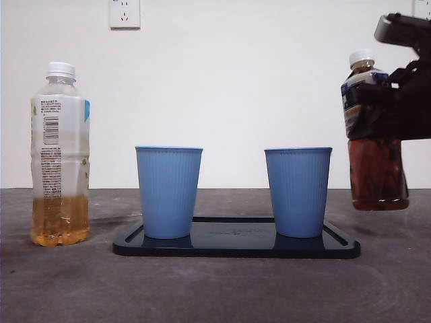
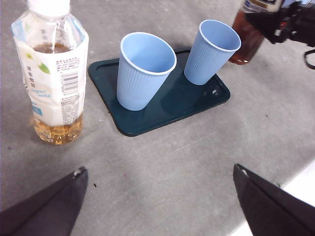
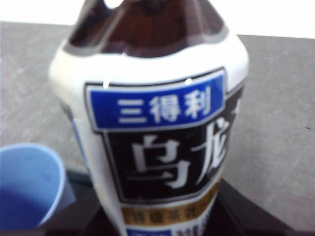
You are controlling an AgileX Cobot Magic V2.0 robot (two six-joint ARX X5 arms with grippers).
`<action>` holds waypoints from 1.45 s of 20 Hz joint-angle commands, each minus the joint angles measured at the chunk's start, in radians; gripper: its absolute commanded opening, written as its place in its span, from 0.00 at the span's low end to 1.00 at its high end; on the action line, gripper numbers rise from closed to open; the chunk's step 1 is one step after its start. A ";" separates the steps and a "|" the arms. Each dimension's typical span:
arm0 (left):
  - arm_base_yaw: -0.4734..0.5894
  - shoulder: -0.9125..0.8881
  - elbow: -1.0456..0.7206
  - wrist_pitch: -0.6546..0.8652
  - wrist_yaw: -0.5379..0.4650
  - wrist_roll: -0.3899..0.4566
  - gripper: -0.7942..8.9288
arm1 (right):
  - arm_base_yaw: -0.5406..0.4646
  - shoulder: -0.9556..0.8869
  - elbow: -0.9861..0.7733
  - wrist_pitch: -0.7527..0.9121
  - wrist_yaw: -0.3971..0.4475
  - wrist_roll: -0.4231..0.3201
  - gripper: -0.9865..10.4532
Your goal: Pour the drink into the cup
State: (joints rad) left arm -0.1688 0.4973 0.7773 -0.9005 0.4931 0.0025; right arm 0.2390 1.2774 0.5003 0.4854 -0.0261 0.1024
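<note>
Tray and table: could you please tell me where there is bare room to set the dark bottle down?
Bare table lies between the pale bottle and the tray, and right of the tray beneath the dark bottle held by the right gripper. The tray between both cups is narrow.

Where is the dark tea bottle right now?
In the front view the dark bottle hangs above the table at the far right, held in the right gripper, beside the tray's right-hand cup.
</note>
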 commanded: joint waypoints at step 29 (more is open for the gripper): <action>-0.003 0.027 -0.058 0.179 -0.109 0.000 0.70 | 0.001 0.033 0.019 -0.131 -0.003 0.031 0.46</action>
State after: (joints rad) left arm -0.1688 0.5186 0.7021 -0.7185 0.3878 0.0013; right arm 0.2382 1.2938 0.5102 0.3313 -0.0296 0.1181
